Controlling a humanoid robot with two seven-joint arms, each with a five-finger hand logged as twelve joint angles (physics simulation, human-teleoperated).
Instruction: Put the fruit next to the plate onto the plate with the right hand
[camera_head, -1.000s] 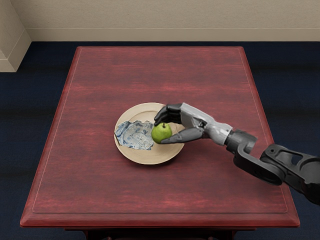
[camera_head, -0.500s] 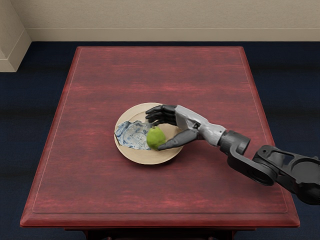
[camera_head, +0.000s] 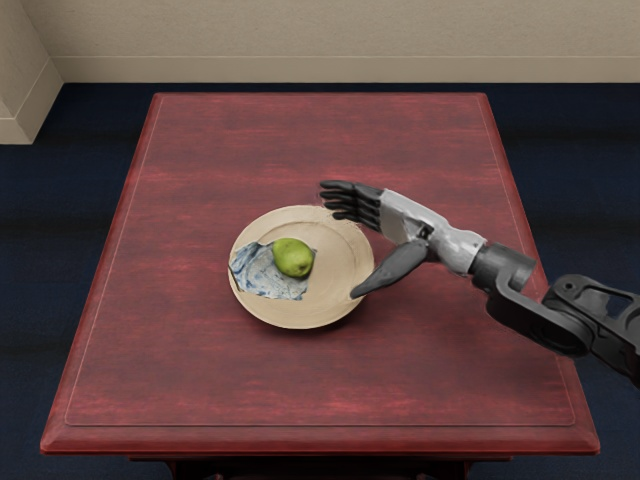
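Plate: I see one round tan plate (camera_head: 335, 300) near the middle of the dark red wooden table (camera_head: 200, 380). A blue-and-white patterned patch (camera_head: 256, 276) covers its 9 o'clock side.
Contents: one small green pear-like fruit (camera_head: 292, 257) lies on the plate, just toward 11 o'clock of the plate's centre. It rests on the patch's right edge.
Count: from my seat I count one plate, one fruit, one table and one arm with one hand.
Right hand: the grey and black right hand (camera_head: 402, 228) sits at the plate's 2 o'clock, spread open and holding nothing. Its dark fingers (camera_head: 348, 200) point toward 9 o'clock over the rim at about 1 o'clock. Its thumb (camera_head: 385, 272) slants down to the rim at 4 o'clock, and I cannot tell whether it touches.
Gap: the hand is apart from the fruit, with bare plate between them.
Arm: the dark right arm (camera_head: 560, 320) comes in from 4 o'clock across the table's right edge.
Around: dark blue floor (camera_head: 60, 250) surrounds the table, and a beige wall (camera_head: 300, 30) runs along 12 o'clock.
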